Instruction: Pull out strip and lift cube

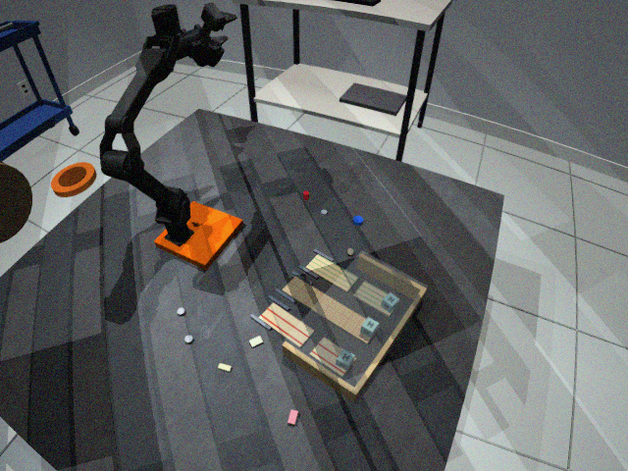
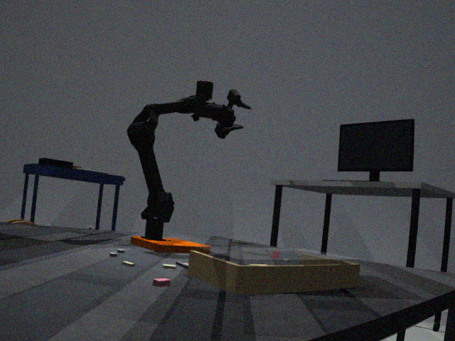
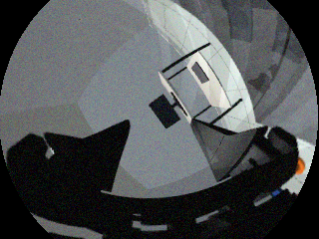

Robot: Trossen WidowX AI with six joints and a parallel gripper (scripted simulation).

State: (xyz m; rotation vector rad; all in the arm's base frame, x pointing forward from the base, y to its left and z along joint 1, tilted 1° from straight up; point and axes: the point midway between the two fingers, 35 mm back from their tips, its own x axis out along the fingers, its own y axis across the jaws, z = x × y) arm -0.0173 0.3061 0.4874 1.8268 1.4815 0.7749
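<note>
The tan woven strip looks unbroken from its near end to the teal cube at its far end. The cube shows a dark letter like an H. The red-striped strip has a wide gap before the part with another lettered teal cube. The yellow-green striped strip also has a gap before the part with a third lettered cube. All three lie in the wooden tray. My gripper is open and empty, high above the table and away from the tray.
Dark bars lie at the strips' near ends. A red cylinder, a blue disc and a small brown piece lie behind the tray. A pink block and two cream blocks lie in front. The orange base carries the arm.
</note>
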